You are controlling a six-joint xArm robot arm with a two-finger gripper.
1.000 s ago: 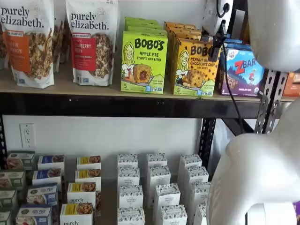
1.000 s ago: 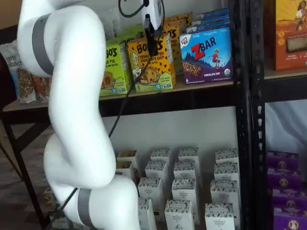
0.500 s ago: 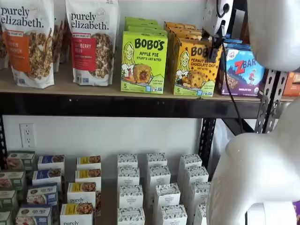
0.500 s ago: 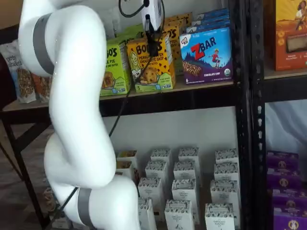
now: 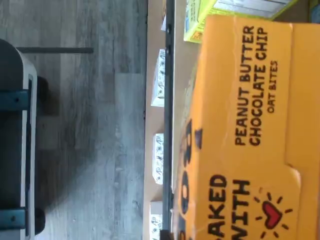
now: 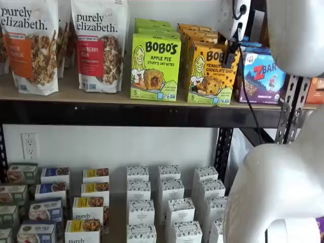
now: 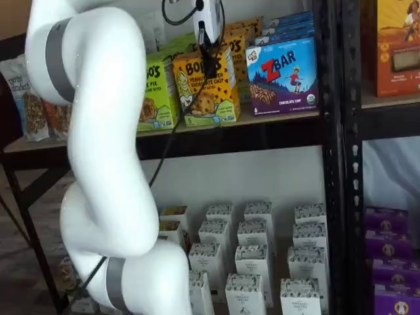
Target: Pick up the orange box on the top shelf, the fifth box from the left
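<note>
The orange box stands upright at the front of the top shelf, with more of the same cartons behind it. It also shows in a shelf view. My gripper hangs from above with its black fingers over the upper front of the box, also in a shelf view. The fingers show side-on, so no gap or grip can be made out. In the wrist view the box's orange top panel, printed "PEANUT BUTTER CHOCOLATE CHIP", fills the right part of the picture from very close.
A lime-green Bobo's Apple Pie box stands right beside the orange box, and a blue ZBar box on its other side. Granola bags stand further left. Small white boxes fill the lower shelf. A black upright stands at the right.
The gripper's fingers have shifted slightly against the orange box's upper front. The box's front has edged slightly to the right in one shelf view.
</note>
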